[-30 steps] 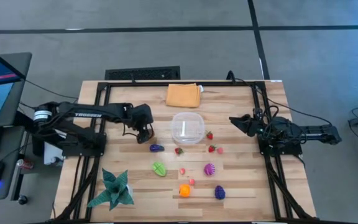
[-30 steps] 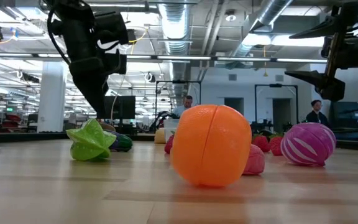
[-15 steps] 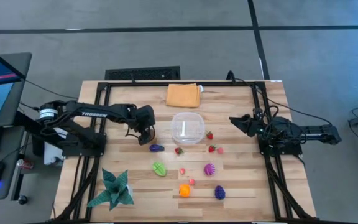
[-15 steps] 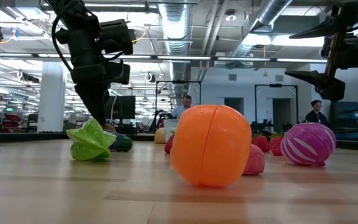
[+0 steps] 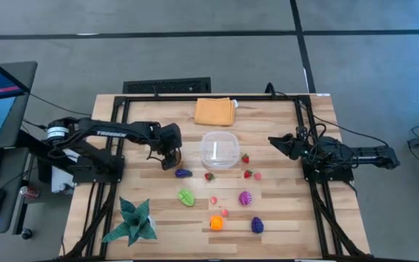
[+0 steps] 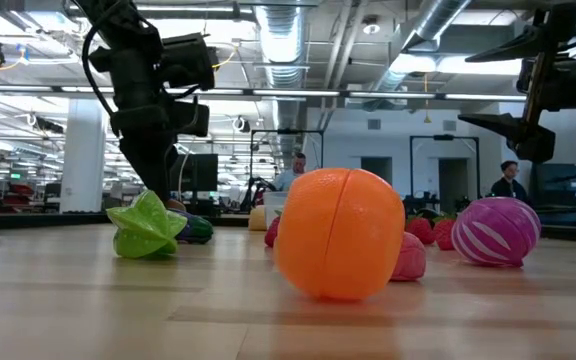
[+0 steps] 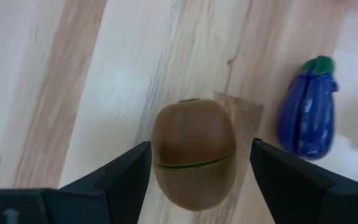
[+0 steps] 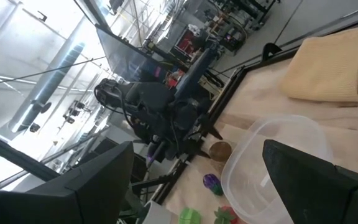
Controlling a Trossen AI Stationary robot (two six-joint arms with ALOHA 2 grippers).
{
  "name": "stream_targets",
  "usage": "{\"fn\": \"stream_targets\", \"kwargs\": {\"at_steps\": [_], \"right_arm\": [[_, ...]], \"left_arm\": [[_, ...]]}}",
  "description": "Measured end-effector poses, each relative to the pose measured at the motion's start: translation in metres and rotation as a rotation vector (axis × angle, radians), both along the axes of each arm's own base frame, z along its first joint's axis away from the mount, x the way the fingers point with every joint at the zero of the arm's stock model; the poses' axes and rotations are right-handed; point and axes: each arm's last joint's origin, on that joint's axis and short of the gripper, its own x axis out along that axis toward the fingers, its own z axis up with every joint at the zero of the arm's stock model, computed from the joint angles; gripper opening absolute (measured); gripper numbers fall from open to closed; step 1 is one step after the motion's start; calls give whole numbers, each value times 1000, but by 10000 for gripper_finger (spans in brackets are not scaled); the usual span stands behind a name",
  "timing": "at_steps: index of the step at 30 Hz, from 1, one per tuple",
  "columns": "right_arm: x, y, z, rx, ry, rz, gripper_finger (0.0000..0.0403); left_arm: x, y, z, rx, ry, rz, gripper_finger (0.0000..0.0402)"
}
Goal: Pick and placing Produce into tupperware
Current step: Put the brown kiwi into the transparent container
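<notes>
A brown kiwi-like toy (image 7: 194,155) lies on the table left of the clear tupperware (image 5: 219,150). My left gripper (image 7: 201,146) is down over it, open, with one finger on each side. A dark purple eggplant (image 7: 307,109) lies just beside it. Strawberries (image 5: 245,158), a green piece (image 5: 186,197), a magenta piece (image 5: 245,197), an orange (image 6: 339,234) and a purple piece (image 5: 257,225) lie scattered toward the near edge. My right gripper (image 5: 275,140) waits open above the table, right of the tupperware. My left gripper comes from above, pointing down, with its fingers (image 7: 126,174) astride the brown toy's middle (image 7: 166,149). The toy rests on the table. A gap shows at one finger; at the other I cannot tell whether it touches.
A folded orange cloth (image 5: 214,110) lies at the far edge behind the tupperware. A green spiky plant (image 5: 132,222) stands near the left near corner. Black frame rails (image 5: 119,145) run along both table sides. People show far behind the table in the low view.
My left gripper has moved a little down over the brown toy. The produce and the right arm have stayed put.
</notes>
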Motion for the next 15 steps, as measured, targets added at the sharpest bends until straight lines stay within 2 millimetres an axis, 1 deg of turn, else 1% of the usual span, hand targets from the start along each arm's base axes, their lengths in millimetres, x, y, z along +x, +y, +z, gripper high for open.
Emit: {"fn": "stream_targets", "kwargs": {"at_steps": [15], "right_arm": [[0,0,0,2,0,0,381]], "left_arm": [[8,3,-30,-30,110,7,264]]}}
